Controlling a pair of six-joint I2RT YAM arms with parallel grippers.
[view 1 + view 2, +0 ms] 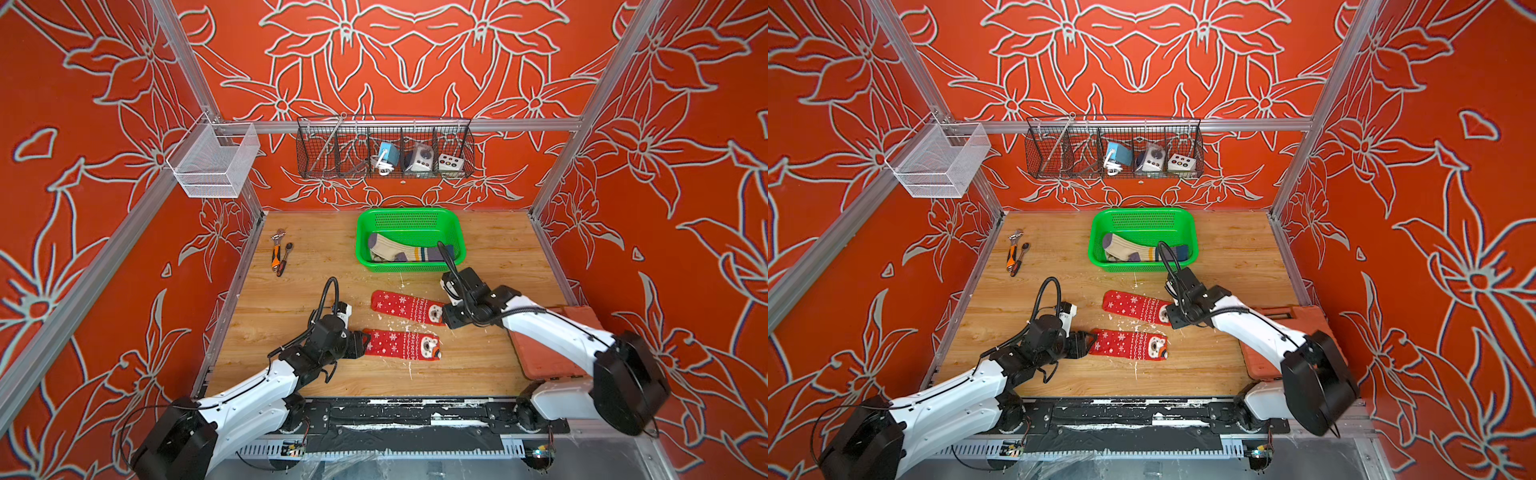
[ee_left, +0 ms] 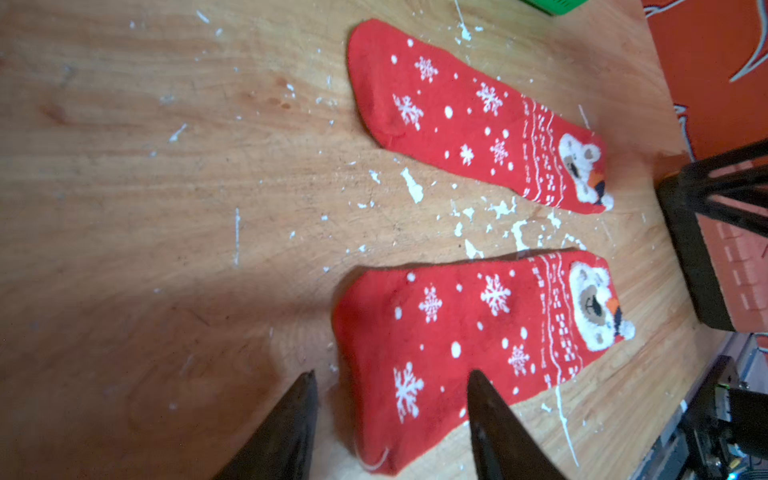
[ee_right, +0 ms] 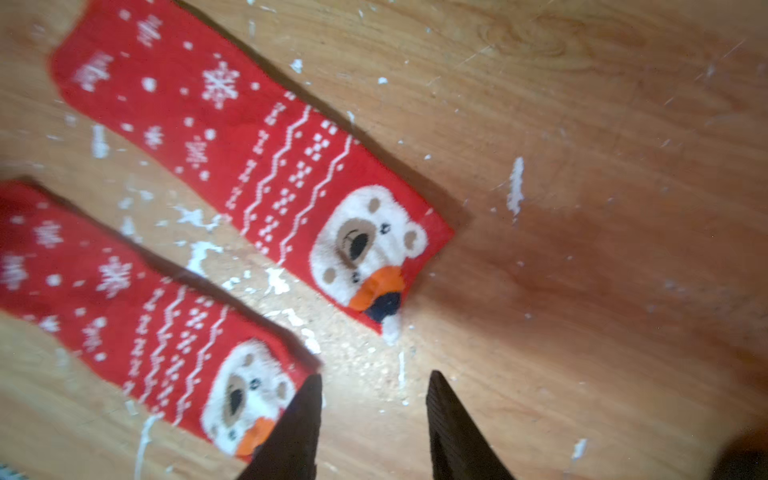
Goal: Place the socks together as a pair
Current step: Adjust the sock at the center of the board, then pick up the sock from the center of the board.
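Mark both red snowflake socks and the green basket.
far red sock (image 1: 404, 306): in a top view, mid-foot.
near red sock (image 1: 399, 344): in a top view, mid-foot.
green basket (image 1: 409, 218): in a top view, back wall.

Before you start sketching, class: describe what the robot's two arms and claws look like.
The left arm and right arm have smooth white shells with bulky black joint housings and black wrists. A black cable loops above each wrist. The left claw and right claw each end in two dark, tapering, pointed fingers.
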